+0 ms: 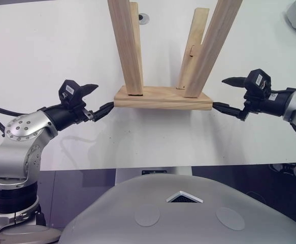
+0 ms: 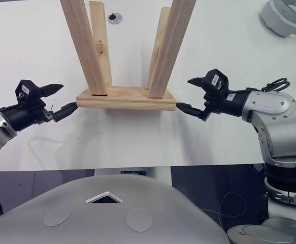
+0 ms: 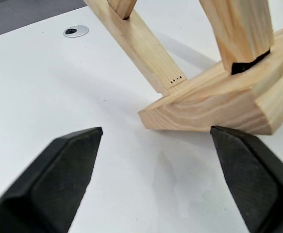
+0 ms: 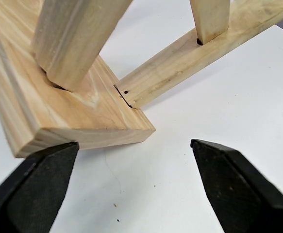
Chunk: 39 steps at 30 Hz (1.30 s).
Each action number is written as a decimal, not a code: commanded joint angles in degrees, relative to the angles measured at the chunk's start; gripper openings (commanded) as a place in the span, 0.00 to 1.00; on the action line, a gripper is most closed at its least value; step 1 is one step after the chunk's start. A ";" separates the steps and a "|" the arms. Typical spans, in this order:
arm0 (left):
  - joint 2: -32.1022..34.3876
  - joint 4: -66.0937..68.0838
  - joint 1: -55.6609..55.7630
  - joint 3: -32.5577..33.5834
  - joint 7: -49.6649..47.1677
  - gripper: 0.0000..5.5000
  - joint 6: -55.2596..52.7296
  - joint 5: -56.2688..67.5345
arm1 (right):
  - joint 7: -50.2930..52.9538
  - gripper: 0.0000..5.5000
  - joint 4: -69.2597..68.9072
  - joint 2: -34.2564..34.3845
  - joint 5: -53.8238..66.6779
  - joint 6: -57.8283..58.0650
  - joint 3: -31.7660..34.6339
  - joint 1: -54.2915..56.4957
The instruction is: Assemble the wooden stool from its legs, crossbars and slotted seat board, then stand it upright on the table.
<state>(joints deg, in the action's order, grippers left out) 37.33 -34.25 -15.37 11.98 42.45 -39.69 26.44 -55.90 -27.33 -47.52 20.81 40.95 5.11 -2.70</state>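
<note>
Grippers hold stool (image 2: 125,97) inverted above white table, legs (image 1: 130,51) upward, seat board (image 1: 163,97) running left-right.

White bench (image 1: 36,142), round cable port (image 1: 144,18) near its far edge, white device (image 2: 285,18) at far right, dark grey floor (image 3: 15,17).

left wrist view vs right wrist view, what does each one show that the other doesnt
Left wrist view: the open left gripper facing one end of the seat board, plus a round grommet set in the table. Right wrist view: the open right gripper facing the board's opposite end. Both: the seat board held up off the white table, with wooden legs slotted into it.
</note>
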 commanded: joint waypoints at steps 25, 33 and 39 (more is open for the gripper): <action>3.58 -8.53 3.21 -0.73 5.73 0.75 -2.78 13.68 | -6.52 0.79 -2.96 0.61 14.32 4.75 0.86 2.31; 5.47 -2.78 1.32 1.31 7.20 0.75 1.11 9.94 | -4.21 0.79 -0.18 0.24 9.78 0.10 2.46 0.16; 9.30 -0.39 0.05 5.47 12.73 0.75 2.67 10.40 | -5.56 0.79 3.18 -4.39 7.23 -4.99 7.23 -2.73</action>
<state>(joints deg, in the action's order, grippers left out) 45.17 -33.42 -15.15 16.44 52.22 -37.96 33.97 -59.74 -24.48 -49.68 28.15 37.62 11.19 -4.91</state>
